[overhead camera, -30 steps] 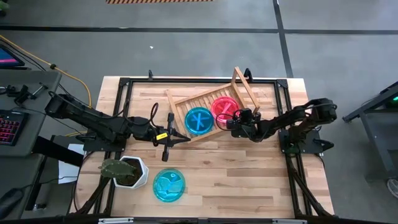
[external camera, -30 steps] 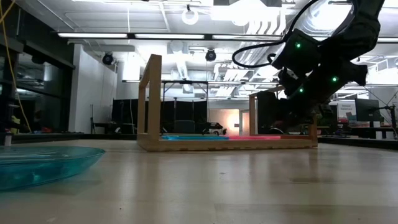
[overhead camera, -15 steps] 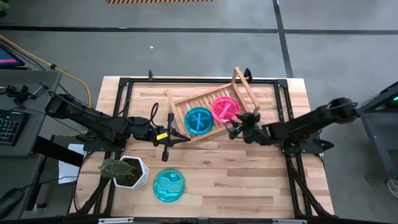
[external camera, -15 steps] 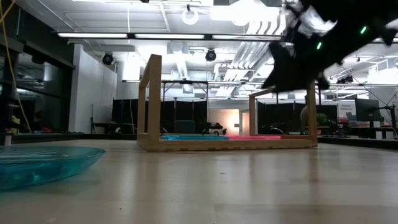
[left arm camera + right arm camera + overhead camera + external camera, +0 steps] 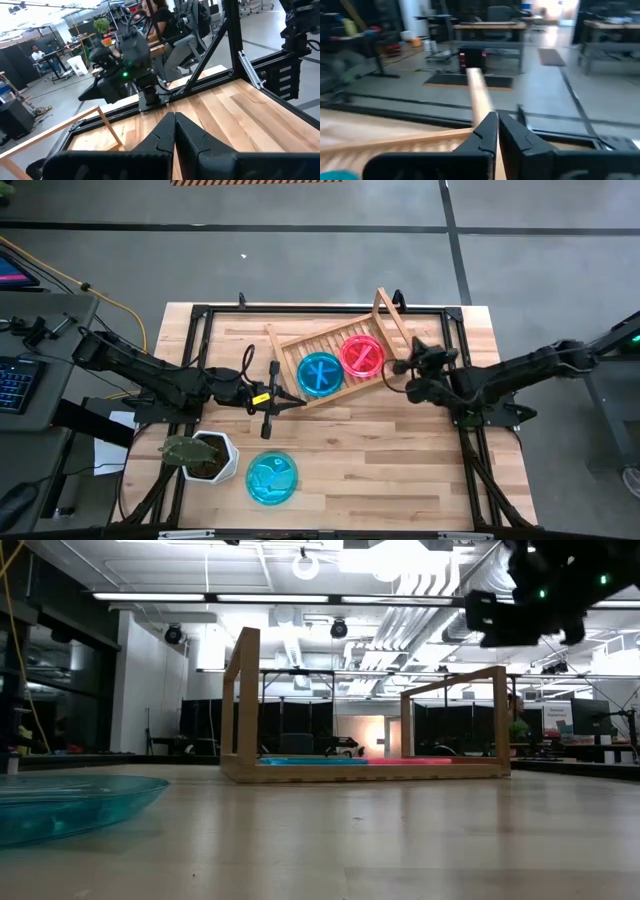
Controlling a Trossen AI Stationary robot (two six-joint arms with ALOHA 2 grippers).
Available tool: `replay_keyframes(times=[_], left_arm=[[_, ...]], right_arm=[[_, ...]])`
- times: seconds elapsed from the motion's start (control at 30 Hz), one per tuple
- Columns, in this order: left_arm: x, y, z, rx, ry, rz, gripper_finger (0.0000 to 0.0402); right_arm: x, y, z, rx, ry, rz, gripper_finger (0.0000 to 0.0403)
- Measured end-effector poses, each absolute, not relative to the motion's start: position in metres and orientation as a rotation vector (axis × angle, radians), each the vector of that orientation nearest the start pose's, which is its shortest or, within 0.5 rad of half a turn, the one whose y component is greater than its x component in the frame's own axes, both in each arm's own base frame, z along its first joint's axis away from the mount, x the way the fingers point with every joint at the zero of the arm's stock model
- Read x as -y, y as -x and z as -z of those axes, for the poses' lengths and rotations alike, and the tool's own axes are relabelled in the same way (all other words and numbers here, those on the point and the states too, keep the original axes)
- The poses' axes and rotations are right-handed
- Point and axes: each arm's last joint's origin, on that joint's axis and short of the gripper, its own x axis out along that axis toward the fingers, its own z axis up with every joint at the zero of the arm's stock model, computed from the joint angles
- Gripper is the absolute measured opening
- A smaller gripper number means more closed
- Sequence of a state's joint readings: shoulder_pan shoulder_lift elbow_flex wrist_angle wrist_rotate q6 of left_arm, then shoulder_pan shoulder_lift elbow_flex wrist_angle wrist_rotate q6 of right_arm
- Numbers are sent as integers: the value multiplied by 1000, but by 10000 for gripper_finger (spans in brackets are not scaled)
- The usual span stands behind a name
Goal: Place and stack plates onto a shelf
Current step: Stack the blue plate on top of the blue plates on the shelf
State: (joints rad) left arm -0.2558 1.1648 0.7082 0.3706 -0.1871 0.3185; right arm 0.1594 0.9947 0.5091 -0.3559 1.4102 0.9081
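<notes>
The wooden shelf [image 5: 335, 360] lies askew at the far middle of the table. On its slats rest a teal plate [image 5: 320, 373] and a pink plate [image 5: 361, 355]; both show as thin bands in the low view [image 5: 310, 761] [image 5: 410, 761]. Another teal plate [image 5: 272, 477] lies on the table near the front edge, large in the low view [image 5: 60, 805]. My right gripper [image 5: 396, 370] is shut and empty, raised above the table just right of the shelf [image 5: 497, 117]. My left gripper [image 5: 296, 404] is shut and empty, left of the shelf's near corner [image 5: 175, 117].
A white hexagonal plant pot [image 5: 205, 455] stands at the front left beside the teal plate. The shelf's raised end rail [image 5: 392, 320] stands close to my right gripper and shows ahead of it in the right wrist view [image 5: 480, 95]. Bare tabletop [image 5: 400, 460] lies at the front right.
My right gripper has drawn back from over the pink plate toward the table's right edge and has risen, now clear of the shelf. The pink plate stays on the slats. My left arm has kept still.
</notes>
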Motion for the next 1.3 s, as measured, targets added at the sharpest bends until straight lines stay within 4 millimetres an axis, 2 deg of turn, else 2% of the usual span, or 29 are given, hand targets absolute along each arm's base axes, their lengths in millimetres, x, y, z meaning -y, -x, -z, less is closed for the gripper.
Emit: replay_keyframes(times=[0.27, 0.47, 0.6, 0.73, 0.83, 0.93, 1.03, 1.3], left_arm=[[60, -251, -283, -82, -335, 79, 0], [60, -250, -279, -121, -255, 79, 0], [61, -256, -262, -242, -174, 79, 0], [61, -274, -238, -316, -133, 60, 0], [56, -292, -218, -319, -114, 28, 0], [51, -303, -208, -293, -21, -10, 0], [53, -303, -205, -326, 32, -23, 0], [70, -292, -195, -407, -67, -237, 0]], right_arm=[[26, -147, -195, -24, -268, 1491, 1], [30, -143, -189, -209, -309, 1481, 0], [27, -144, -188, -270, -301, 1442, 0], [24, -144, -188, -290, -293, 1419, 0], [23, -144, -188, -310, -295, 1409, 0], [23, -143, -187, -328, -294, 1407, 0], [23, -143, -187, -335, -286, 1409, 0], [23, -143, -185, -382, -322, 1383, 0]])
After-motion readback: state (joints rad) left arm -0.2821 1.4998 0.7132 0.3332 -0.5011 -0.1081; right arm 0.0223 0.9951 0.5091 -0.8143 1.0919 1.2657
